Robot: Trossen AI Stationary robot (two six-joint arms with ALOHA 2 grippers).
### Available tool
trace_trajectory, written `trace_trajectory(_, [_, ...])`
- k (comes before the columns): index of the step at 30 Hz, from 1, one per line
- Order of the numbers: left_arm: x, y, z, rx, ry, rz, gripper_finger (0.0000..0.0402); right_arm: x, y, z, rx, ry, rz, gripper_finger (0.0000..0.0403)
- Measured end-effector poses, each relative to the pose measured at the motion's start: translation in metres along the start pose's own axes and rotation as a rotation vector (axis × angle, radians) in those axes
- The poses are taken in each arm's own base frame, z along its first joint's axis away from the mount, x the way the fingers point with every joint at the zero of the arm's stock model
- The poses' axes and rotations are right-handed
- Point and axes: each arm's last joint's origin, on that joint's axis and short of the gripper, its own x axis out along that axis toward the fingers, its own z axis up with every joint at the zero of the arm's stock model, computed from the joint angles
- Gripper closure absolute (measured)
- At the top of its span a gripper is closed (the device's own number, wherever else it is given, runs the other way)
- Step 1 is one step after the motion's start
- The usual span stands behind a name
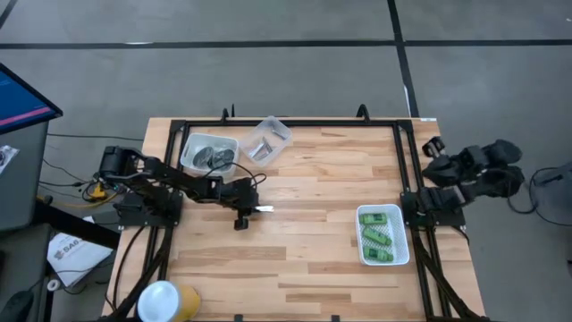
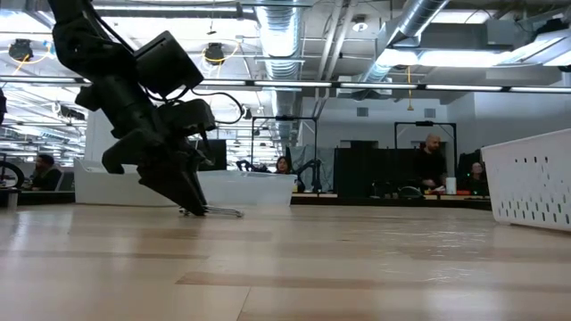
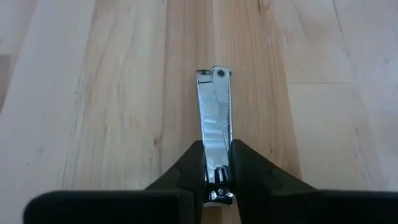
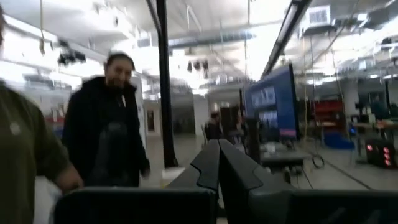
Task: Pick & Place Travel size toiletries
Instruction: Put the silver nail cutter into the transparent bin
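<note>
A silver nail clipper [image 3: 215, 118] lies on the wooden table, left of its middle [image 1: 266, 209], and my left gripper [image 3: 218, 186] is shut on its near end. In the low view the gripper [image 2: 198, 207] slants down onto the table, with the clipper [image 2: 223, 212] sticking out past the fingertips. Green bottles [image 1: 379, 234] lie in the white mesh basket [image 1: 362, 255] near the right edge. Dark grey jars [image 1: 213, 157] sit in a tray at the far left. My right gripper [image 4: 219, 163] is shut on nothing, raised beyond the table's right edge [image 1: 434, 146]. My left gripper pinches the clipper's near end [image 3: 218, 167] between its two fingers, one on each long side. The fingers slant down from the table's left and lie along the clipper. The clipper rests on the table, its far end [image 3: 214, 73] pointing away from the fingers.
A clear plastic tub [image 1: 268, 139] with small silver things stands tilted at the far edge beside the jar tray. A black frame [image 1: 407, 170] rims the table. Bare wood lies between the clipper and the basket [image 2: 535, 178]. People stand in the room behind.
</note>
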Motion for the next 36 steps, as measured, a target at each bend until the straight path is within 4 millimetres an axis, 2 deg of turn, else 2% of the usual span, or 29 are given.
trace_trajectory(5, [-0.010, 0.000, 0.003, -0.011, -0.024, 0.007, 0.0353, 0.009, -0.002, -0.034, -0.016, 0.092, -0.007, 0.0403])
trace_trajectory(11, [-0.029, 0.001, 0.017, -0.140, -0.139, 0.004, 0.0353, 0.023, -0.006, -0.087, 0.085, 0.110, -0.018, 0.0403])
trace_trajectory(15, [-0.044, 0.002, 0.026, -0.165, -0.226, 0.007, 0.0353, 0.026, -0.008, -0.118, 0.153, 0.109, -0.022, 0.0403])
trace_trajectory(21, [-0.069, 0.005, 0.037, -0.176, -0.355, 0.069, 0.0353, 0.025, -0.010, -0.148, 0.194, 0.060, -0.011, 0.0403])
trace_trajectory(25, [-0.084, 0.008, 0.042, -0.196, -0.428, 0.142, 0.0353, 0.024, -0.011, -0.158, 0.199, 0.052, -0.011, 0.0403])
trace_trajectory(29, [-0.095, 0.015, 0.045, -0.230, -0.478, 0.216, 0.0353, 0.024, -0.011, -0.158, 0.197, 0.057, -0.017, 0.0403])
trace_trajectory(36, [-0.109, 0.041, 0.063, -0.305, -0.544, 0.337, 0.0353, 0.023, -0.016, -0.165, 0.225, 0.118, -0.096, 0.0403])
